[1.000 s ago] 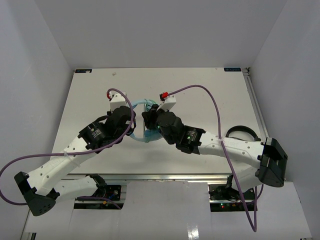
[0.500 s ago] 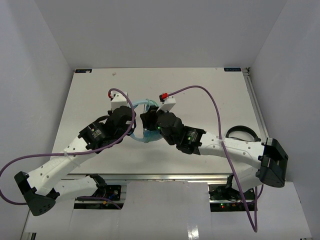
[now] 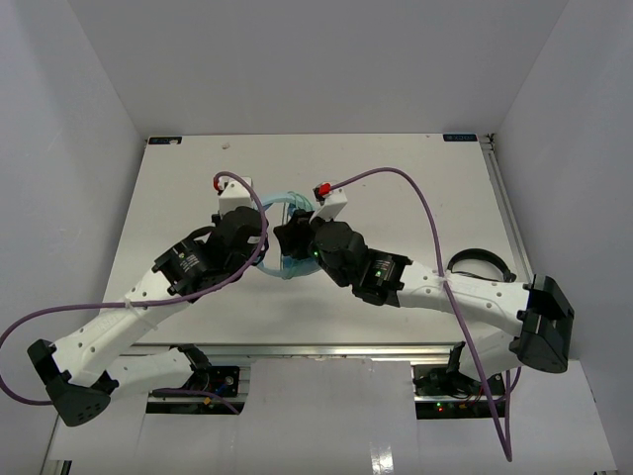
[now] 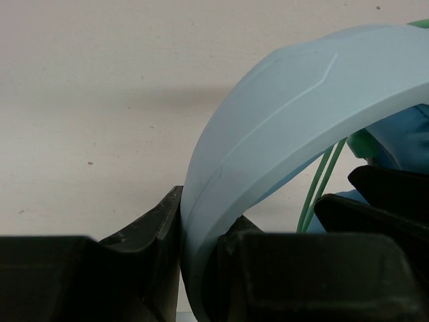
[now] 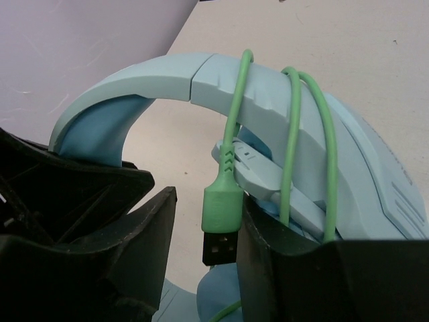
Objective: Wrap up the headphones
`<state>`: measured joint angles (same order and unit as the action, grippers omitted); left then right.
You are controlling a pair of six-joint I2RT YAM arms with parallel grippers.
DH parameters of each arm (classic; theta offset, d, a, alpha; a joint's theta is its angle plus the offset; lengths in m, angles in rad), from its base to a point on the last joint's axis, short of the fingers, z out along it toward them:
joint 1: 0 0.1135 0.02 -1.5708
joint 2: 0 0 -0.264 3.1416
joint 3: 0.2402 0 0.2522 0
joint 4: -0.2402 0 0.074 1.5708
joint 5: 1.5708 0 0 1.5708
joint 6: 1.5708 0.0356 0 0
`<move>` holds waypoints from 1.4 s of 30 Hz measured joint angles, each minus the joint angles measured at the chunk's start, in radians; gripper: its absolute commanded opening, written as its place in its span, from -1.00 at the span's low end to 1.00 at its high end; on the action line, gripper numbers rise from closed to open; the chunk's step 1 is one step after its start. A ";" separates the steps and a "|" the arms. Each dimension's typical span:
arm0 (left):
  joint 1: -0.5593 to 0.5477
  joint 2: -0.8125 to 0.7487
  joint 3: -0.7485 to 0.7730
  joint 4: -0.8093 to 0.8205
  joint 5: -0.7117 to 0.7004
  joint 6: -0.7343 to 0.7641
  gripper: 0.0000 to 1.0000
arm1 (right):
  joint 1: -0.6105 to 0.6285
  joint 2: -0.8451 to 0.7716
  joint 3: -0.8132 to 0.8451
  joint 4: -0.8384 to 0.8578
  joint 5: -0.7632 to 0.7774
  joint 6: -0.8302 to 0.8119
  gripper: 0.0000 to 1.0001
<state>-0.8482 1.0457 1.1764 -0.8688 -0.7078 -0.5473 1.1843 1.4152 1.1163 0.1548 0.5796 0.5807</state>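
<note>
Light blue headphones (image 3: 294, 264) are held in the air above the middle of the white desk (image 3: 396, 158), hemmed in by two robot arms that meet over them from either side. The left gripper (image 3: 265, 237) has its jaws closed on the wide headband (image 4: 281, 114), one black finger pressed against each face of the band, as the left wrist view shows at close range. The right gripper (image 3: 287, 237) comes in from the opposite side with its jaws partly open. Between them hangs the plug (image 5: 220, 225) of the thin pale green cable (image 5: 291, 147), close against one finger and clear of the other, so it is not clamped. In the right wrist view the cable crosses over the top of the headband in at least two passes, with the plug end dangling inside the arch. Two strands of the same cable show behind the band in the left wrist view. A pair of black headphones (image 3: 480, 262) lies well apart, at the desk's right edge beside the right arm.
</note>
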 measured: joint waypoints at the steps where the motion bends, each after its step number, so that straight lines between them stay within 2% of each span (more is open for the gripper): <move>1: 0.000 0.002 0.001 0.000 -0.006 0.002 -1.00 | 0.000 -0.001 0.000 0.000 -0.007 -0.007 0.02; 24: 0.002 0.011 0.016 0.012 -0.067 0.004 -1.00 | 0.001 -0.109 -0.012 -0.082 -0.131 -0.085 0.15; 42: 0.003 0.011 0.018 0.049 -0.091 -0.020 -1.00 | 0.001 -0.256 -0.085 -0.106 -0.299 -0.148 -0.19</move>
<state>-0.8452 1.0565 1.1944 -0.8196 -0.7990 -0.5668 1.1851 1.1590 1.0317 0.0493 0.2802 0.4323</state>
